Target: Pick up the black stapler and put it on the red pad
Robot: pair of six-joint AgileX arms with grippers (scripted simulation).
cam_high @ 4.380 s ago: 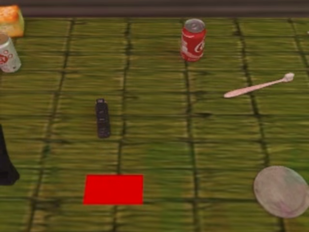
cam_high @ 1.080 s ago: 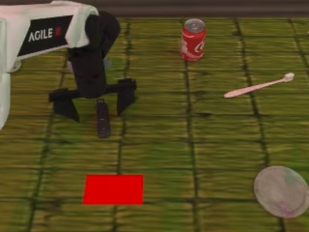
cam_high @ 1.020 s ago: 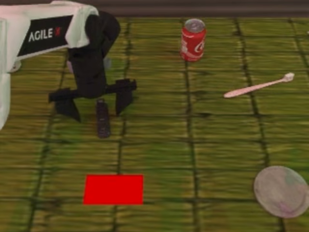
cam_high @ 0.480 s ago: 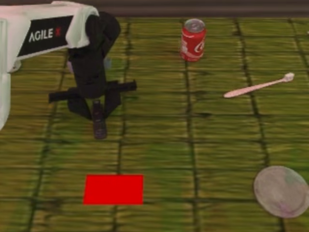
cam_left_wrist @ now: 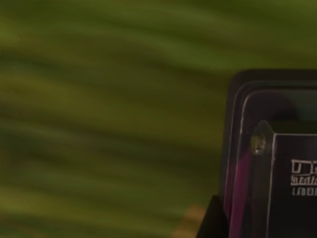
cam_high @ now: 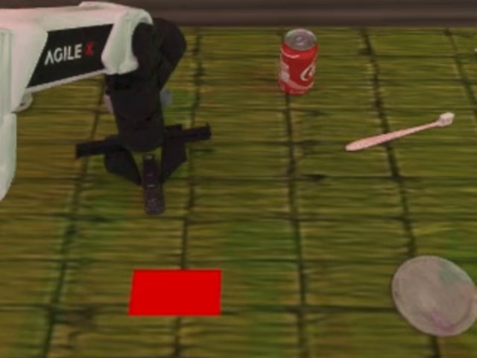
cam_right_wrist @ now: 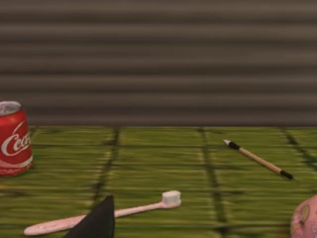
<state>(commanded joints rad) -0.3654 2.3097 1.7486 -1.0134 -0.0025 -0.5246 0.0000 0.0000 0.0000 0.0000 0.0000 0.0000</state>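
Note:
The black stapler (cam_high: 153, 188) lies lengthwise on the green mat, left of the middle. My left gripper (cam_high: 152, 170) stands over its far end, shut on the stapler with one finger on each long side. In the left wrist view the stapler (cam_left_wrist: 277, 163) fills the right side, next to a dark fingertip (cam_left_wrist: 214, 225). The red pad (cam_high: 175, 292) lies flat nearer the front edge, bare, a short way from the stapler. My right gripper (cam_right_wrist: 99, 220) is out of the top view and shows only as a dark tip in the right wrist view.
A red soda can (cam_high: 298, 61) stands at the back middle. A pink toothbrush (cam_high: 399, 133) lies at the right and a round plate (cam_high: 434, 295) at the front right. The right wrist view also shows a thin brush pen (cam_right_wrist: 258, 159).
My left arm came in from the left edge to above the stapler. Within the last second its fingers shut onto the stapler, which shifted slightly left. Since half a second ago nothing has moved.

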